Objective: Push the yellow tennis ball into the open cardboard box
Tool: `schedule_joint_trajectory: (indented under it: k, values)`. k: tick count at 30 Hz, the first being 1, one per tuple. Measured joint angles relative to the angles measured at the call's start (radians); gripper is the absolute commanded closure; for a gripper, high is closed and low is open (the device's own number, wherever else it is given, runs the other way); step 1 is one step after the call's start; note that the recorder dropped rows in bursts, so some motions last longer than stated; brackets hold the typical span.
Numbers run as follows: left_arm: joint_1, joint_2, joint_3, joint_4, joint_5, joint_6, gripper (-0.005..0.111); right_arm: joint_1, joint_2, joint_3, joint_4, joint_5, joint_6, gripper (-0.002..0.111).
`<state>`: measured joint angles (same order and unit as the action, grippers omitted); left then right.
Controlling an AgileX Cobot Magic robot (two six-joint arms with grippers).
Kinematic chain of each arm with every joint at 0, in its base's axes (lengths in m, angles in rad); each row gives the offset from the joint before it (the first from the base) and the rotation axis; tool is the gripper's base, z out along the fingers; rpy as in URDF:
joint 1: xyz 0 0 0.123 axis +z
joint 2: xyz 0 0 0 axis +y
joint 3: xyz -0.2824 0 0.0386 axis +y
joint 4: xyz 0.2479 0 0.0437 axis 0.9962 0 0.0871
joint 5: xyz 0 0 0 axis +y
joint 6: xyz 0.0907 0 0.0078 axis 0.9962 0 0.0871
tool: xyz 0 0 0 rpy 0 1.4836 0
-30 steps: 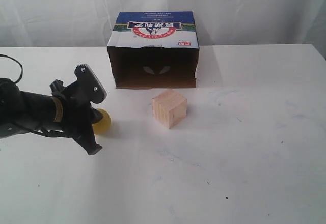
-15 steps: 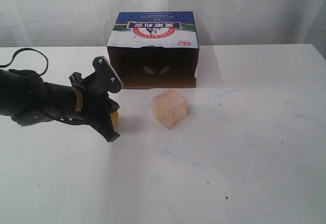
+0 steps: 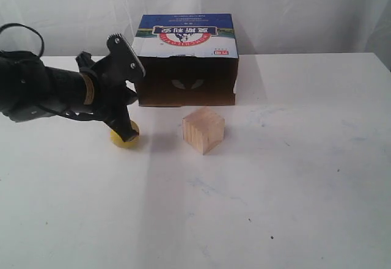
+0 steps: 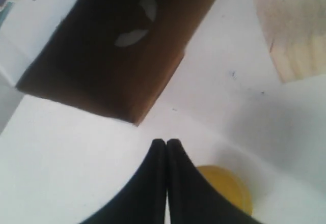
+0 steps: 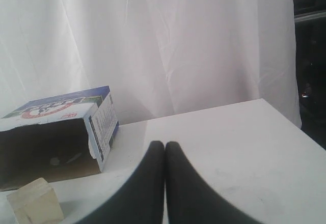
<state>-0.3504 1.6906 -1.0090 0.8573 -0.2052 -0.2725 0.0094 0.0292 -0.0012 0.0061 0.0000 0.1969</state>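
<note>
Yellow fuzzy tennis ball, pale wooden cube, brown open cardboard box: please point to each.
Yellow fuzzy tennis ball (image 3: pixel 123 141): exterior view, lower visible part.
Pale wooden cube (image 3: pixel 203 130): exterior view, front edge.
Brown open cardboard box (image 3: pixel 183 33): exterior view, printed top panel.

On your table (image 3: pixel 275 189) the box (image 3: pixel 183 55) stands at the back, its open side facing the front. The cube (image 3: pixel 203 129) sits just in front of that opening, a little right of its middle. The ball (image 3: pixel 122 142) lies left of the cube, before the box's left corner, with the left gripper (image 3: pixel 127 131) reaching in from the left, directly over it. Whether they touch is unclear.
</note>
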Motion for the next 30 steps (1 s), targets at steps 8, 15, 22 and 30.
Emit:
schedule_joint_trajectory:
  k: [8, 15, 22, 30]
  values:
    - [0.089, -0.01, 0.081, 0.025, 0.04, 0.008, 0.107, 0.0, 0.0, 0.0, 0.0, 0.0, 0.001, 0.108]
    - [0.085, 0.144, 0.04, 0.025, -0.031, 0.01, 0.107, 0.0, 0.0, 0.0, 0.0, 0.0, 0.002, 0.108]
    - [0.048, 0.165, -0.011, 0.011, -0.057, 0.012, 0.107, 0.0, 0.0, 0.0, 0.0, 0.0, 0.002, 0.108]
    - [0.044, 0.195, -0.063, 0.004, -0.065, 0.012, 0.107, 0.0, 0.0, 0.0, 0.0, 0.0, 0.002, 0.108]
